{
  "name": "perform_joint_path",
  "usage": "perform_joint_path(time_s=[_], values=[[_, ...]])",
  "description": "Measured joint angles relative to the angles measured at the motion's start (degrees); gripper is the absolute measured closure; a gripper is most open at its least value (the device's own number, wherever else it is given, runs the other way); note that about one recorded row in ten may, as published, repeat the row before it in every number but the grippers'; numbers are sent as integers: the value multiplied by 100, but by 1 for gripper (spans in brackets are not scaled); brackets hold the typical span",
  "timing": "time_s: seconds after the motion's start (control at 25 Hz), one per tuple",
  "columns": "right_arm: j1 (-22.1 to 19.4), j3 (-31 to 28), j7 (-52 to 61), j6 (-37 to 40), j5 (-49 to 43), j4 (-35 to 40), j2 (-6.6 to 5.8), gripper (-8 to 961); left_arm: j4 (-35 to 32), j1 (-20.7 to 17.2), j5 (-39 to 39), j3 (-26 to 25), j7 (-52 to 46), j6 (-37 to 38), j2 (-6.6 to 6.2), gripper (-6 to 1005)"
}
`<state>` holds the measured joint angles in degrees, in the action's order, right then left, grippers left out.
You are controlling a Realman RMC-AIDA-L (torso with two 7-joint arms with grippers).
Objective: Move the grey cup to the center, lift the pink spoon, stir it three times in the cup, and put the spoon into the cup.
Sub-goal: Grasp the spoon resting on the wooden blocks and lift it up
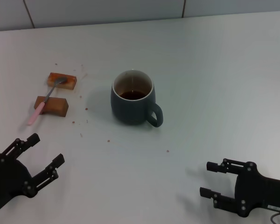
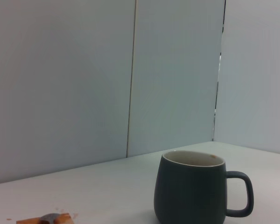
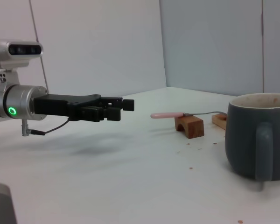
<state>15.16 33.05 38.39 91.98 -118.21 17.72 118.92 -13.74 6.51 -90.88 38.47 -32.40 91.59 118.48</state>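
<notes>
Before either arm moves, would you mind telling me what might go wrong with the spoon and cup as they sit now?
The pink spoon lies bridged across two wooden blocks; a nudge from the open left gripper might roll it off. The grey cup holds dark liquid, so stirring might splash it. Its handle points toward the open right gripper, which could snag it.

Soft, even overhead light fills my views; no glare on the table. The grey cup casts a faint shadow leftward, and my left end effector throws a blurred one beneath itself.
</notes>
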Motion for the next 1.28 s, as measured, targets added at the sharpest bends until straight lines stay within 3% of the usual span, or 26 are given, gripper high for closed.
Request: perform_joint_path(time_s=[1.28], values=[[6, -18, -7, 39, 44, 196, 8, 328, 30, -9, -44, 4, 59, -89, -19, 190]])
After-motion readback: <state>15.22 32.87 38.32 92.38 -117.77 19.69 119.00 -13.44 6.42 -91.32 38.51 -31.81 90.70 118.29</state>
